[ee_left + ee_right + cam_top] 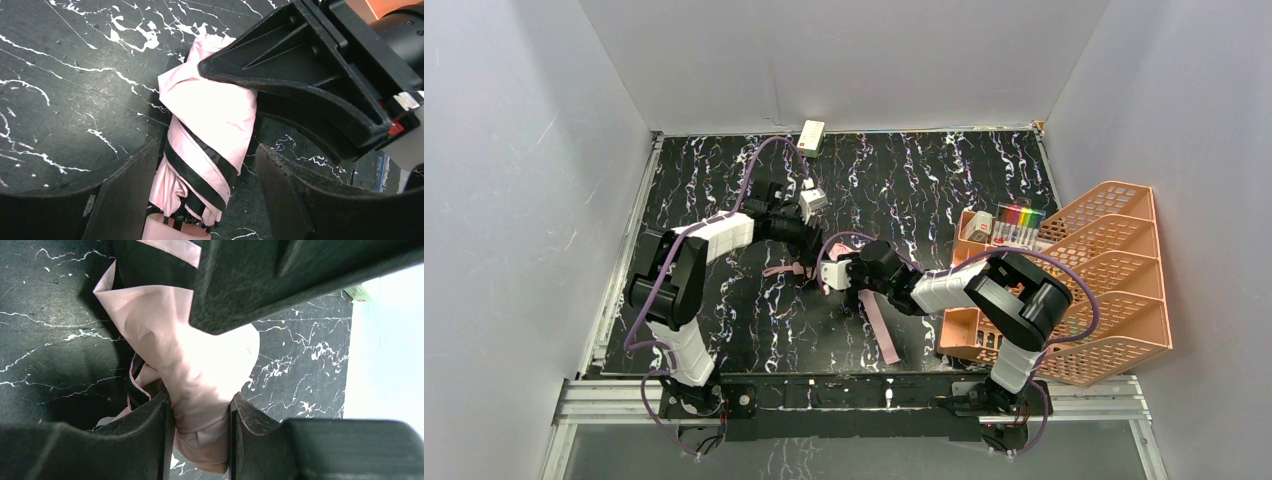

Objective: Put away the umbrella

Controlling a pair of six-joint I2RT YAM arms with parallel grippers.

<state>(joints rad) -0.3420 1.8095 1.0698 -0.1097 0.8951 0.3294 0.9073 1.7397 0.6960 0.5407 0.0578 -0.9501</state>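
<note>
The umbrella [210, 115] lies folded on the black marbled table, pale pink with black bands, its pink handle [172, 231] at the bottom edge of the left wrist view. My left gripper [207, 150] is open and straddles the umbrella near the handle, with a clear gap on the right side. My right gripper [200, 412] is shut on a bunch of the umbrella's pink fabric [200, 370] at the other end. In the top view both grippers meet mid-table, left gripper [804, 235] above right gripper [829, 272], and most of the umbrella [784, 270] is hidden under them.
An orange mesh rack [1084, 280] holding markers [1021, 218] stands at the right edge, close behind the right arm. A small cream box [812, 135] sits by the back wall. A long pink strip [882, 335] lies on the table nearer the front.
</note>
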